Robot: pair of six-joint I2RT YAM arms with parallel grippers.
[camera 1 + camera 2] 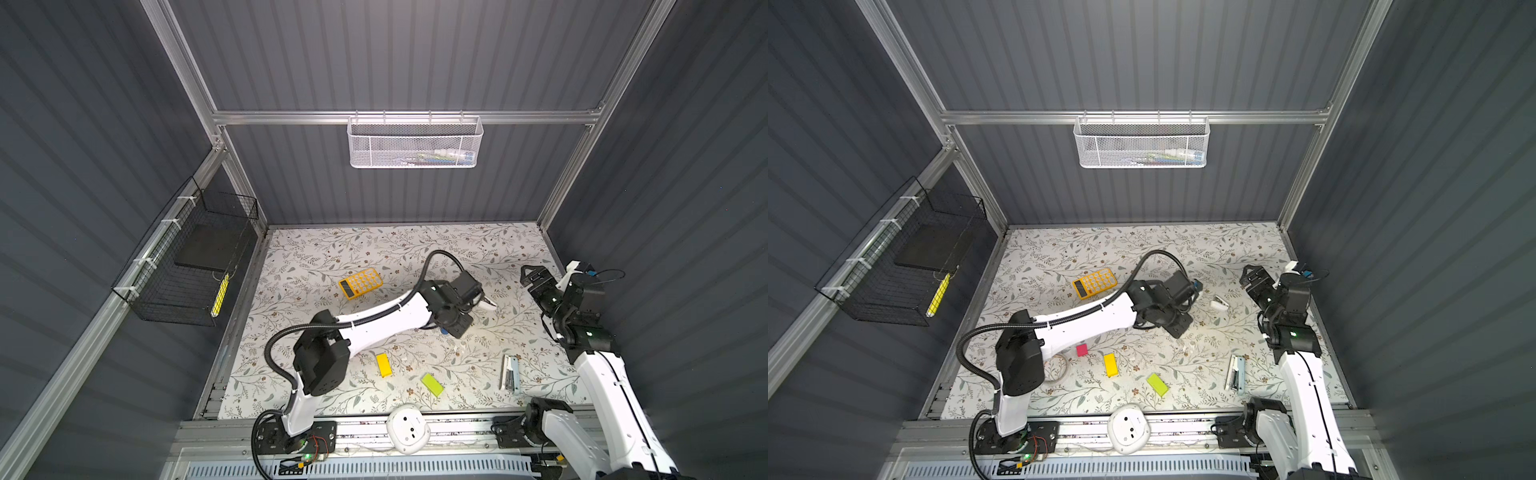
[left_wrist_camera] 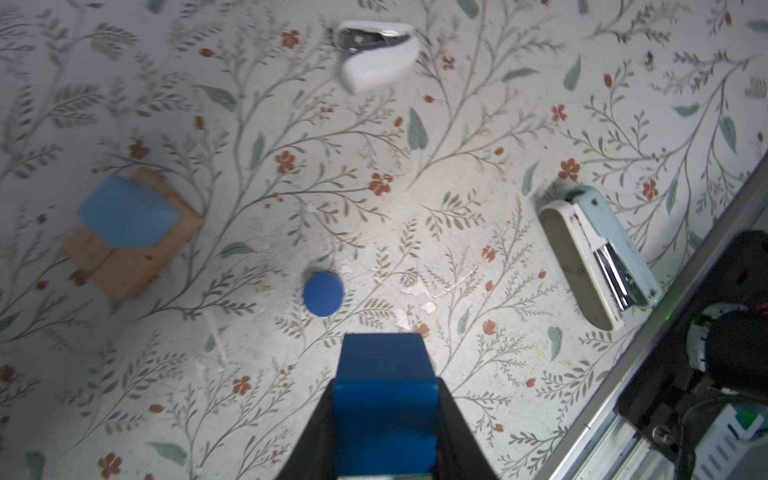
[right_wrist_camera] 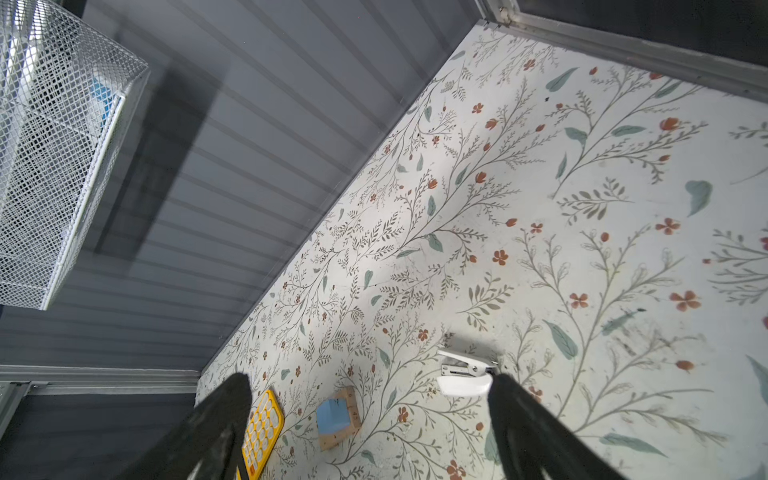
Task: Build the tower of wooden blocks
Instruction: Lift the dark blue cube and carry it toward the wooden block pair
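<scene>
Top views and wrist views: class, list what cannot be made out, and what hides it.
- Light-blue cube and tan bars: covered by the left arm in both top views.
- Blue cube: near end cut by the left wrist view's edge.
- White mesh basket: contents too small behind mesh.

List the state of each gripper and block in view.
left gripper, shut on blue cube.
right gripper, open, empty.
tan bars, flat on mat, side by side.
light-blue cube, stacked on tan bars.
blue cylinder, loose on mat, on end.
yellow bar, loose, flat.
lime bar, loose, flat.
pink cube, loose on mat.
</scene>
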